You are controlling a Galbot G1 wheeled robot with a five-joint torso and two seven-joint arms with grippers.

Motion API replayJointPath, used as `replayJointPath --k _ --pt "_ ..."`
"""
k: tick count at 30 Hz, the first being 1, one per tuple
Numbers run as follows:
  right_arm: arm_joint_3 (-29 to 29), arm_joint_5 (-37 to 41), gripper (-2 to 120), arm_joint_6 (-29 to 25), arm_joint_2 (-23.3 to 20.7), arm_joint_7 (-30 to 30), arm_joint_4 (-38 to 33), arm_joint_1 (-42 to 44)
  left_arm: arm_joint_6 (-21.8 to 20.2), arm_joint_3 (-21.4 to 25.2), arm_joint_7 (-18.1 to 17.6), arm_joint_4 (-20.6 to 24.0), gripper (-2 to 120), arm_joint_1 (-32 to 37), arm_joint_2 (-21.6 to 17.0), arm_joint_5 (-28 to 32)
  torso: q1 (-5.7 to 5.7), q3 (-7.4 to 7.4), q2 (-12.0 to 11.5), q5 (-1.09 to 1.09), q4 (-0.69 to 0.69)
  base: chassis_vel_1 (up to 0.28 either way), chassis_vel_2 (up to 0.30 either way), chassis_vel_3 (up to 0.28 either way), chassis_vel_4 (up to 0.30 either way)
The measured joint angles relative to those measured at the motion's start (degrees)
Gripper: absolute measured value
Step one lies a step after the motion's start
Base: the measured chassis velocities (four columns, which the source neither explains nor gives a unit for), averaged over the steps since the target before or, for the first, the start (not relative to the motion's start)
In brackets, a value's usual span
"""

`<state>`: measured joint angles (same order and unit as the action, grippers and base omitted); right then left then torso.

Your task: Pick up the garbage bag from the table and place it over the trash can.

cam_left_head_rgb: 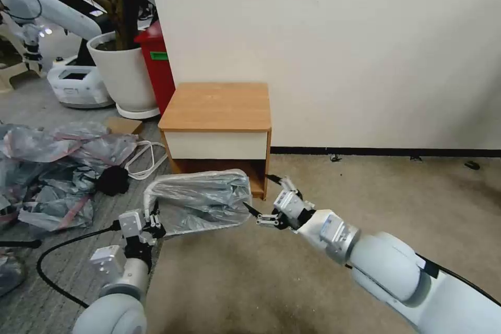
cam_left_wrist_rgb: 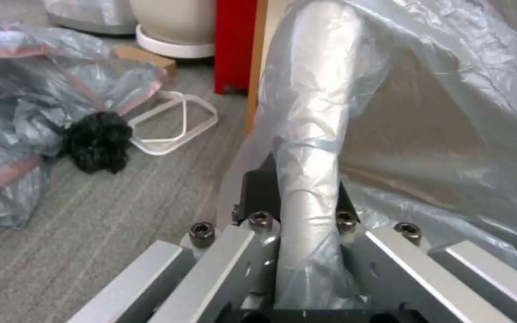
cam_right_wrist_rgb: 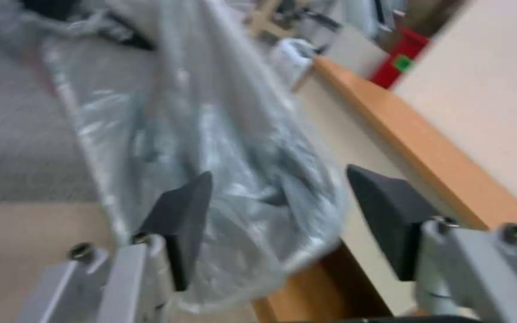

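Down on the carpet before the table [cam_left_head_rgb: 216,107], the left gripper [cam_left_head_rgb: 152,223] is pinching the garbage bag [cam_left_head_rgb: 201,201] on the trash can while the right gripper [cam_left_head_rgb: 262,197] is hanging wide apart, so the thin bag could be slipping off that loose side.

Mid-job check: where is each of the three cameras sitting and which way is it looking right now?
Head: up on the robot, looking down at the table and bagged trash can; both arms show.
Left wrist: behind the left hand, shut on the garbage bag over the rim, facing the bag heap.
Right wrist: behind the open right hand, facing bag and table.
All share the bag.
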<state>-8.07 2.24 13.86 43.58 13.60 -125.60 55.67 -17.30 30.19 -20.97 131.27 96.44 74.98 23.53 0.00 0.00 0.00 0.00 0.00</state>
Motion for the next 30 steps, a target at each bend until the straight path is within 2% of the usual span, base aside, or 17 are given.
replayJointPath --k 3,4,6,8,12,13,16,30 --pt "-1.6 -3.3 44 0.0 1.0 6.0 0.7 -3.2 0.4 -1.1 0.0 -0.5 2 0.2 1.5 -3.6 0.00 0.00 0.0 0.00 0.00 0.000 0.000 0.000 0.000" --pt "-1.6 -3.3 44 0.0 1.0 6.0 0.7 -3.2 0.4 -1.1 0.0 -0.5 2 0.2 1.5 -3.6 0.00 0.00 0.0 0.00 0.00 0.000 0.000 0.000 0.000" --pt "-2.9 -3.8 37 2.2 1.6 8.4 0.9 -5.8 0.6 -1.8 0.2 -0.9 2 0.2 2.3 -5.8 0.00 0.00 0.0 0.00 0.00 0.000 0.000 0.000 0.000" --pt "-3.8 -4.0 32 3.3 2.0 9.1 1.1 -7.2 0.9 -2.2 0.5 -1.2 2 0.3 2.8 -7.4 0.00 0.00 0.0 -0.01 0.00 0.000 0.000 0.000 0.000" --pt "-6.9 -4.9 13 7.2 2.9 10.6 2.9 -11.2 1.9 -3.6 1.2 -2.2 2 0.4 4.2 -11.4 0.00 0.00 0.0 -0.01 0.01 0.000 0.000 0.000 0.000" --pt "-6.9 -4.9 13 7.2 2.9 10.6 2.9 -11.2 1.9 -3.6 1.2 -2.2 2 0.4 4.2 -11.4 0.00 0.00 0.0 -0.01 0.01 0.000 0.000 0.000 0.000" --pt "-8.9 -5.0 0 8.5 3.6 11.6 4.5 -13.1 2.4 -3.8 1.3 -2.7 2 0.2 4.4 -13.2 0.00 0.00 0.0 0.00 0.00 0.000 0.000 0.000 0.000" --pt "-15.5 -6.7 0 11.9 7.4 13.2 10.1 -19.1 2.5 -6.2 1.5 -5.1 2 -0.9 6.6 -16.4 0.00 0.00 0.0 0.00 0.00 0.000 0.000 0.000 0.000"
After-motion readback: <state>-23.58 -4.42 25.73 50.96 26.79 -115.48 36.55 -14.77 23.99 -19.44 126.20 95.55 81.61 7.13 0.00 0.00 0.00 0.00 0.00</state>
